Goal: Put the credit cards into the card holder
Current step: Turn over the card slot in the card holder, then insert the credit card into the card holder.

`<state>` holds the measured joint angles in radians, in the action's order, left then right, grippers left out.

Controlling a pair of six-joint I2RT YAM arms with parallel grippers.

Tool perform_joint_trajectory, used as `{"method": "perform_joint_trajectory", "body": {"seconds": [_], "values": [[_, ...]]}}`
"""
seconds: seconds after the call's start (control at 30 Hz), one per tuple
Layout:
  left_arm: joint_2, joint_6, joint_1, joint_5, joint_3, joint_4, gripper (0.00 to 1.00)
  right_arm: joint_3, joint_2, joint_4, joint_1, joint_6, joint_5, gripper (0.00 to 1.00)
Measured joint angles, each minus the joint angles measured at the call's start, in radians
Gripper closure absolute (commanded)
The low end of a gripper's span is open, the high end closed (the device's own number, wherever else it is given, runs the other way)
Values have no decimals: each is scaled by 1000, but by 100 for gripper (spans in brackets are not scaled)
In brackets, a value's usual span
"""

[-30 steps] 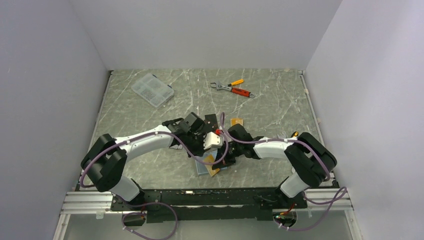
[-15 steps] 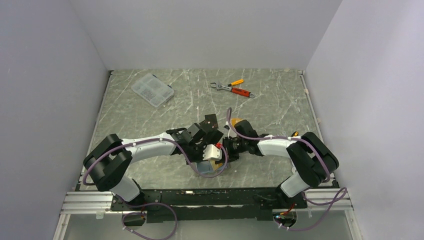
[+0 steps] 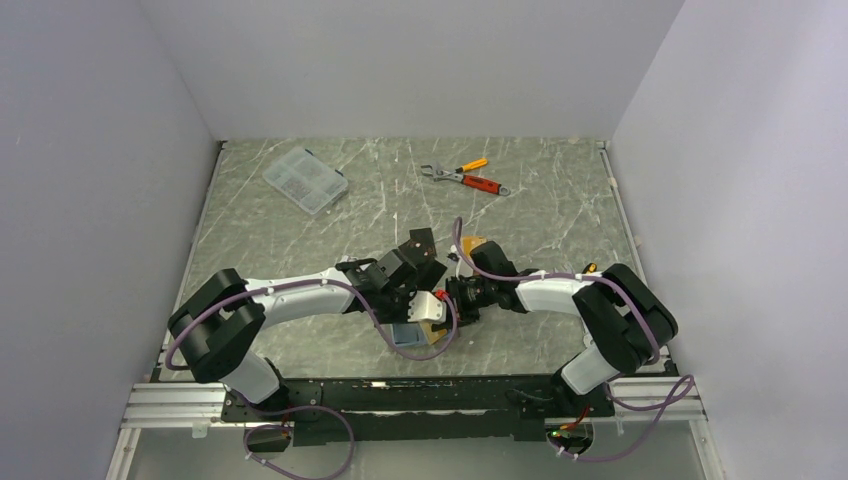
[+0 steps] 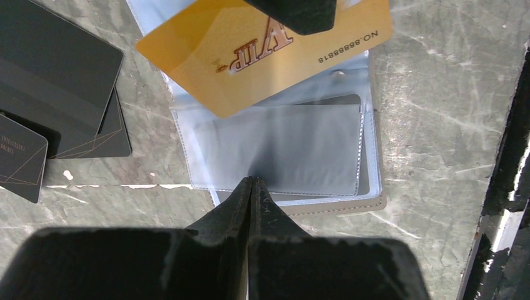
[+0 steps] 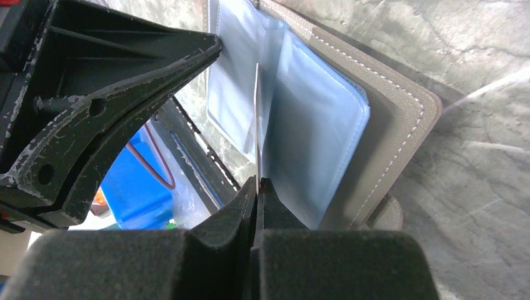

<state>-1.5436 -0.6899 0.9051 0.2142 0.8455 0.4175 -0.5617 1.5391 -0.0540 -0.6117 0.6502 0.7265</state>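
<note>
Card holder (image 4: 369,201) lies open on the table (image 4: 437,125), lower centre of the overhead view, blue-grey inside up. Your left arm reaches in from the left, elbow bent. The left gripper (image 4: 251,182) points at the holder's lower edge, fingers pressed together. Your right arm folds in from the right. The right gripper (image 5: 257,182) clamps the orange-gold card (image 4: 250,50) edge-on over the holder. Black cards (image 4: 56,81) lie beside it.

Plain pale-grey walls (image 3: 400,60) enclose a grey-green marbled table (image 3: 560,210) under even light.
</note>
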Motion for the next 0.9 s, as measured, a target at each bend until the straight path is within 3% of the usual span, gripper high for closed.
{"method": "perform_joint_trajectory", "body": {"seconds": [0.9], "values": [[61,85,-8,-55,44,145,100,-12,24,15,0,-7,26,100]]}}
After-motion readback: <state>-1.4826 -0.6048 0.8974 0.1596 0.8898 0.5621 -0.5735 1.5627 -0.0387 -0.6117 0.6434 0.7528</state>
